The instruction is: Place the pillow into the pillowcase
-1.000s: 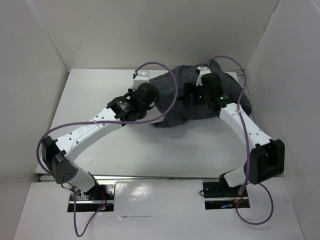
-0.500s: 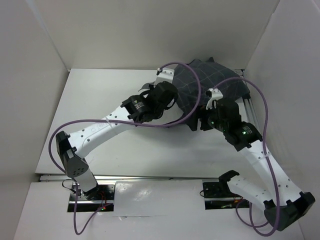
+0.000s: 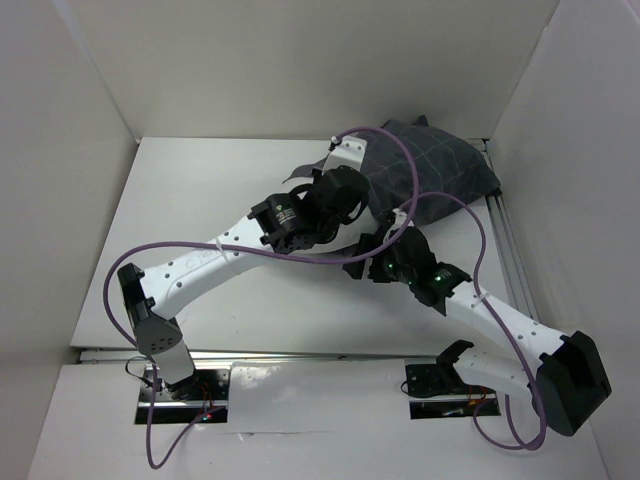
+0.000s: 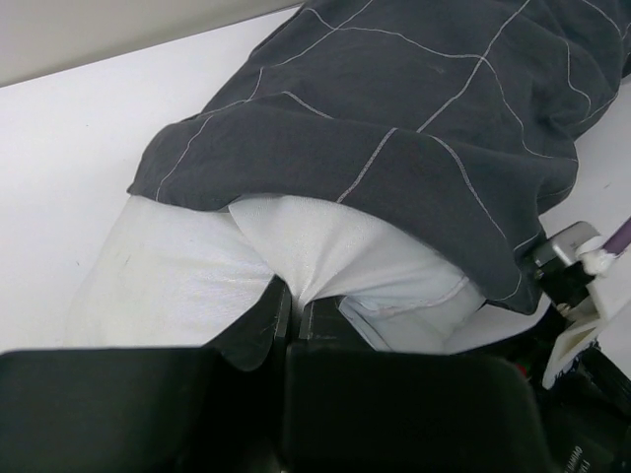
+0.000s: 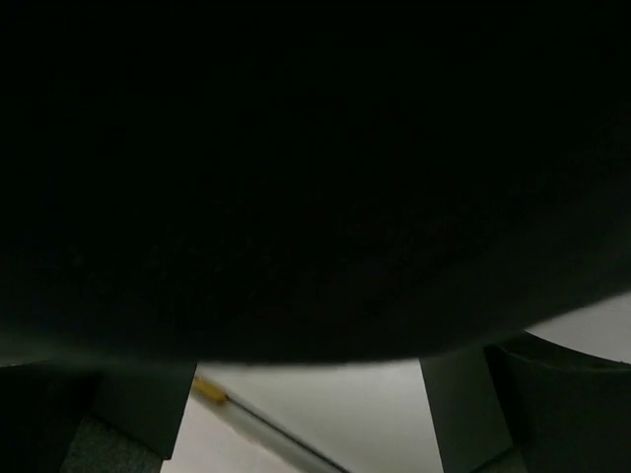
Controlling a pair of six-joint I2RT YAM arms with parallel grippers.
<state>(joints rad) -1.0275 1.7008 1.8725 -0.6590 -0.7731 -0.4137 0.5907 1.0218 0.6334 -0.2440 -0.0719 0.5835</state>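
White cloth is pinched in the left pincer (image 4: 294, 304): its jaws are closed tight on a fold of the pillow (image 4: 335, 246), right at the fingertips. Just past that fold, the pillow's exposed end bulges out to either side of the pincer and is held up off the white table (image 4: 59, 197). Farther ahead of the pincer lies the charcoal pillowcase (image 4: 414, 108) with its pale grid lines. It is draped over the pillow, and its open hem arches just above the pinched fold, so only this near end shows and the rest is hidden under the cloth. The right pincer (image 5: 311, 399) sits just beside the left one, low over the table beneath the left wrist. Its jaws stand wide apart with pale table showing between them, and they grip nothing. A dark mass fills its view above the fingers, and what it is cannot be told.
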